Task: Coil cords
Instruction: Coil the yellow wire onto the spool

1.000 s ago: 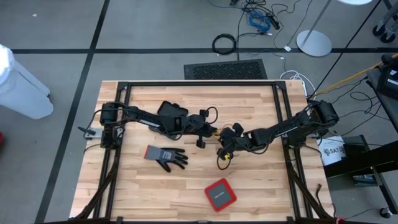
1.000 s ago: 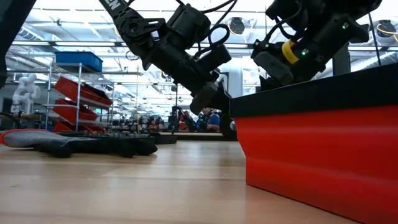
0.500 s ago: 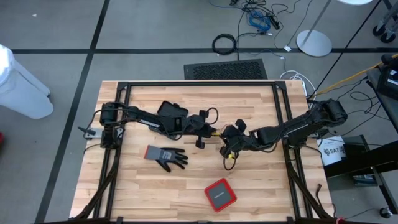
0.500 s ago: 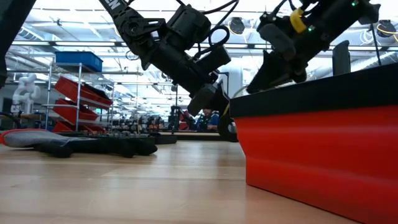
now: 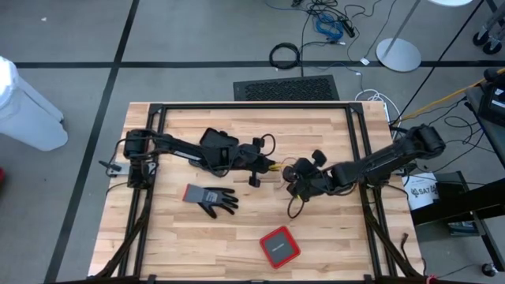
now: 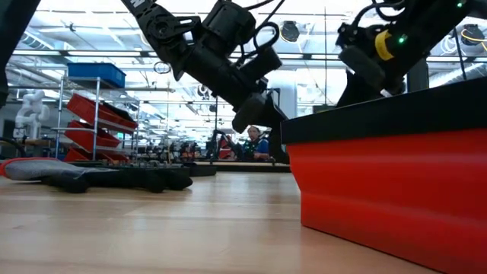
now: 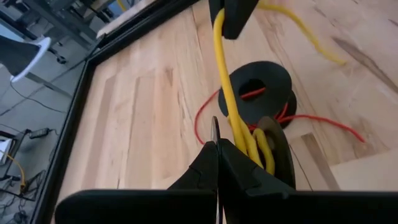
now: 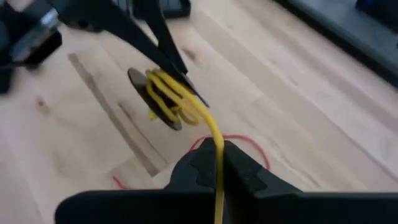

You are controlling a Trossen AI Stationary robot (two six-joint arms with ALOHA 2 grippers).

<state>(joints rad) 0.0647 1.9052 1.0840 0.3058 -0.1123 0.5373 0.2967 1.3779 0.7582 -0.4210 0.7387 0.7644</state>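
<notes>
Yellow cord being held taut between two closed grippers at mid-table

The yellow cord's black spool is being pinched by the left gripper (image 7: 217,146), jaws clamped on its rim, and the cord's far stretch is being gripped by the closed right gripper (image 8: 219,149). In the high view both grippers (image 5: 264,164) (image 5: 293,172) are being seen only as dark shapes, and the cord is barely being made out. The red cord (image 7: 314,118) is being shown lying loose on the table (image 5: 331,229) under a black disc (image 7: 261,93) most clearly in the wrist views. In the low view the cords are being hidden behind the red box (image 6: 388,190). The glove (image 5: 210,197) is lying apart. No writing is being read.
</notes>
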